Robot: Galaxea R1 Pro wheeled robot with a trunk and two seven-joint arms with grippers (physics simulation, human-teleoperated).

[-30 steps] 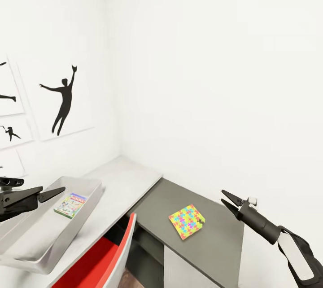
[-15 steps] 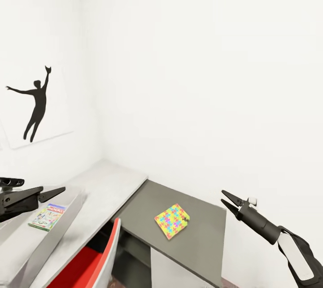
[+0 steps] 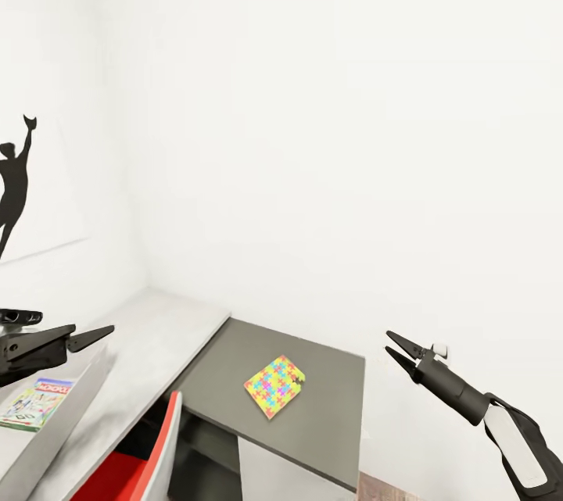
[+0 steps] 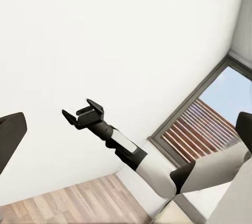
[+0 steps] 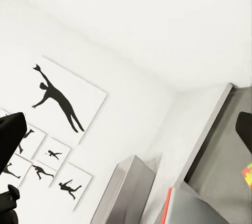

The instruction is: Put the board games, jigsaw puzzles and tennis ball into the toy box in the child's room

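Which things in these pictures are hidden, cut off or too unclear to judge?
- Toy box, head view: cut by the left and bottom edges; most of its inside is out of frame.
- Board game in the box: partly cut by the left edge; print too small to read.
- Puzzle on the dark table: in the right wrist view only a corner shows at the edge.
- Left gripper, head view: one finger shows, so its opening is unclear.

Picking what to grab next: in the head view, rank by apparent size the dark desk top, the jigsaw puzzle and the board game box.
1. Dark desk top, by far the largest.
2. Jigsaw puzzle and board game box look alike; the box sits nearer the camera and is cut off by the frame, so no ranking.
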